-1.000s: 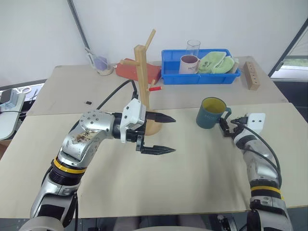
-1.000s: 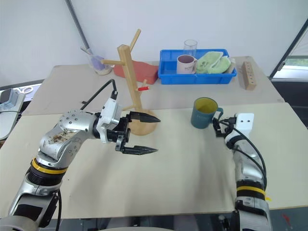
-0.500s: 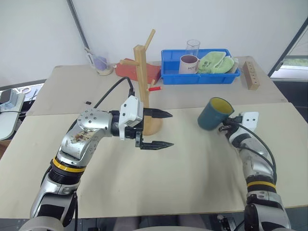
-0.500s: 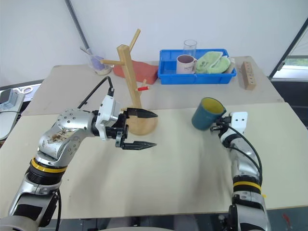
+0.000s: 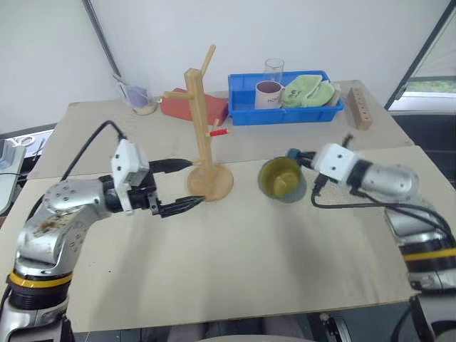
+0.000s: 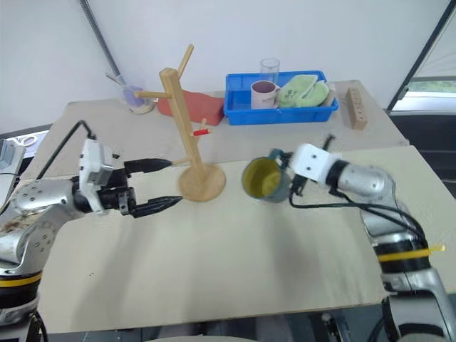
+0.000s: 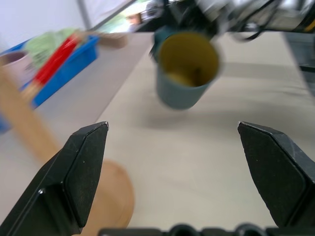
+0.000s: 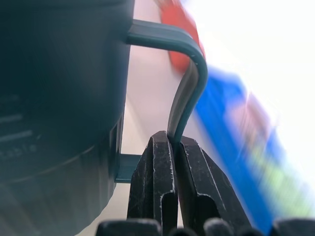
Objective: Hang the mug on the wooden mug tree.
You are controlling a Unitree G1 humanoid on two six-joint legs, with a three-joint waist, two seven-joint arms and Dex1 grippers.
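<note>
Matte beige tabletop (image 5: 235, 256); glossy teal mug (image 5: 282, 179) loop handle pinched by R end effector (image 8: 173, 143), L end effector (image 5: 187, 184) agape.

Motion blur smears the mug (image 7: 187, 69) in the left wrist view, its handle partly showing at the upper left, and the blue tray (image 7: 59, 61) beside it is a soft streak; the mug tree (image 7: 106, 201) is cut off there, just base, a slice of post and a red-banded peg, and the right wrist view crops the mug to one dark wall
</note>
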